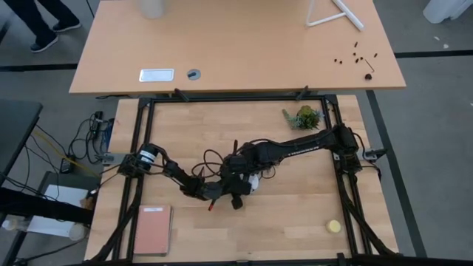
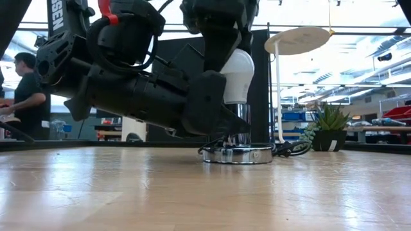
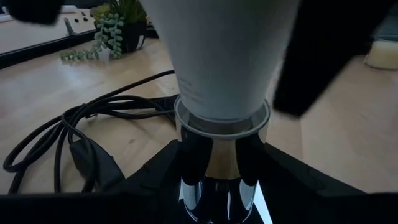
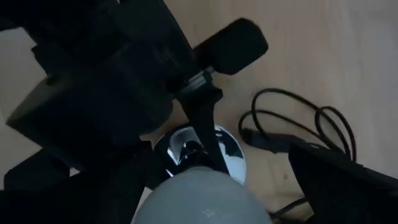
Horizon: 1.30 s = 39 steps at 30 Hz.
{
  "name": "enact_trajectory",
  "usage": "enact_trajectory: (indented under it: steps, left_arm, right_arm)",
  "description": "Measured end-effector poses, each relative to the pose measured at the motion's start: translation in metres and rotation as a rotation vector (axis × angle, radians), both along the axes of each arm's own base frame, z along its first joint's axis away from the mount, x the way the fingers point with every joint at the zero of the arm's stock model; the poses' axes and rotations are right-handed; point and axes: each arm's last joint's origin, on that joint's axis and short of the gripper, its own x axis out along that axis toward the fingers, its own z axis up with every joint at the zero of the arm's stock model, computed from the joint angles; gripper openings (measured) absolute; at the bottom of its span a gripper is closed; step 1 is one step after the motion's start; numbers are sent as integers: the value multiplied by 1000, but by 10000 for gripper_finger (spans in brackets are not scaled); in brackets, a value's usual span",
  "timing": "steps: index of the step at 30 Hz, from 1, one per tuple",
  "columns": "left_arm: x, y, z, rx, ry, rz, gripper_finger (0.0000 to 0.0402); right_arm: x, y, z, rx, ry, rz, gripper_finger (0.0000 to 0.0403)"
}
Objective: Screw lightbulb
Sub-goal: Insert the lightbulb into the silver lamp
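Socket: chrome lamp base (image 2: 238,154) sits mid-table, its upright silvery stem (image 3: 209,163) pointing up, so we read this as the thing the bulb threads into. Black cord (image 3: 74,134) trails off it in loops on the wood.

Left gripper (image 3: 211,168): down low at the stem, one dark finger on each side of the chrome, looks clamped on it. Our guess is it's there to stop the base spinning while the bulb turns.

Lightbulb (image 2: 237,77): upright, narrow end down, seated right on top of the stem. From the left wrist view its collar meets the chrome rim with no gap we can see, so it's at least started in the thread. How many turns deep, no idea.

Right gripper (image 2: 218,29): coming in from above, fingers wide open over the fat end of the bulb. Top approach makes sense, it lets the wrist roll about the bulb's own axis.

Progress: we'd say mid-screw, bulb in the socket but both arms on the job.

Watch out: glass plus a tipsy little base, so too much squeeze or an off-axis twist could cross-thread it or drag the base.

Further back: potted succulent (image 1: 304,117) by the right arm's mount, small yellow disc (image 1: 334,226) near the front right corner, pinkish notebook (image 1: 151,230) front left. Well apart from the action.

Room: a person (image 2: 26,90) stands beyond the table in the low view.
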Motion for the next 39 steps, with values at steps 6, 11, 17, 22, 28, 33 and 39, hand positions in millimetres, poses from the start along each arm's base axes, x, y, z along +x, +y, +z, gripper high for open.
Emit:
enact_trajectory:
  steps: [6, 11, 17, 22, 28, 33, 39]
  left_arm:
    - [0, 0, 0, -2, 0, 3, 183]
    - [0, 1, 0, -2, 2, 6, 183]
    - [0, 1, 0, -2, 2, 7, 183]
    - [0, 1, 0, -2, 2, 7, 183]
    - [0, 1, 0, -4, 3, 1, 183]
    - [0, -1, 0, -5, 3, -9, 183]
    - [0, -1, -1, -6, 4, -15, 183]
  right_arm:
    - [0, 1, 13, -14, -5, 21, 394]
    - [-3, 2, 26, -34, 16, 82, 394]
    - [-9, 13, 44, -79, 45, 322, 393]
    - [-16, 21, 56, -139, 89, 555, 393]
    - [-25, 24, 53, -187, 205, 684, 391]
    - [-25, 22, 51, -199, 229, 726, 398]
    - [-22, 18, 49, -214, 214, 778, 400]
